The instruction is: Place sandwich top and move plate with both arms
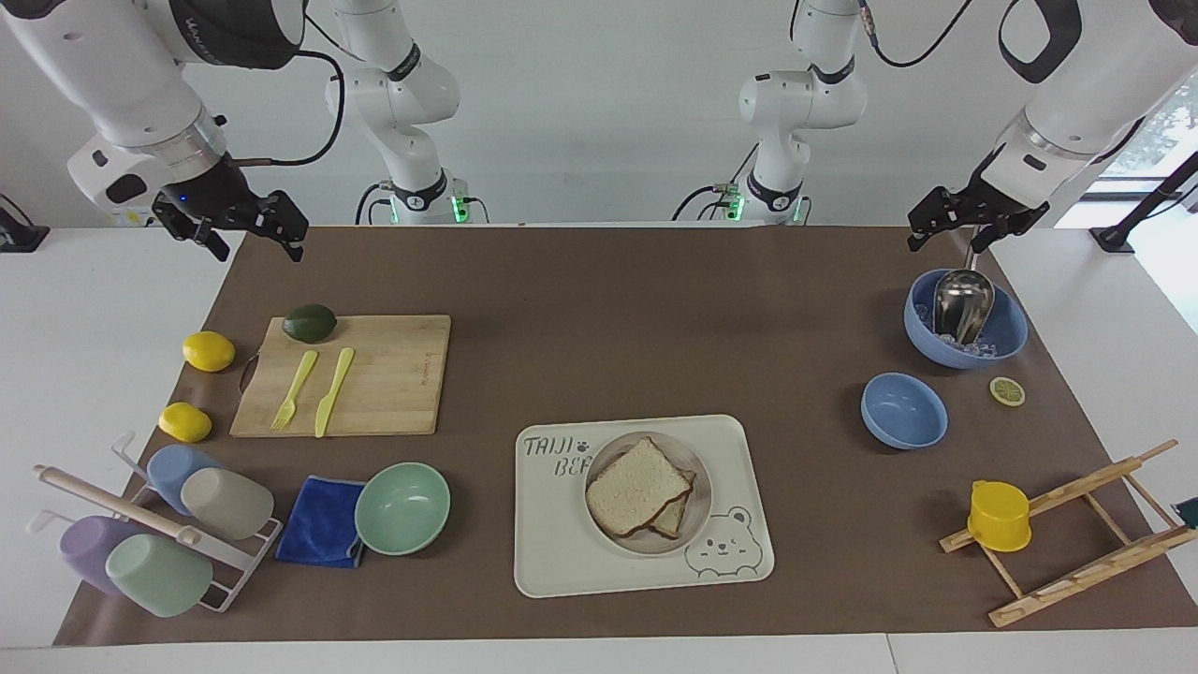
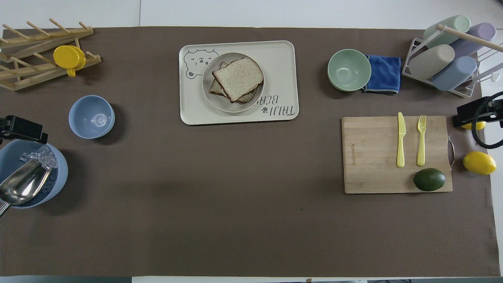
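Over the blue ice bowl [image 1: 966, 323] with its metal scoop [image 1: 962, 304], I am hanging my left gripper [image 1: 973, 223] with fingers apart, holding nothing. I am keeping my right gripper [image 1: 251, 227] spread open above the mat's edge, waiting. Sandwich top [image 1: 638, 487] is lying on the plate [image 1: 700, 510], which is sitting on the bear tray [image 1: 562, 552].

The top slice [image 1: 637, 487] hides most of the bread beneath it. The ice bowl [image 2: 59, 173] and scoop [image 2: 19, 188] are cut off by the overhead view's edge.
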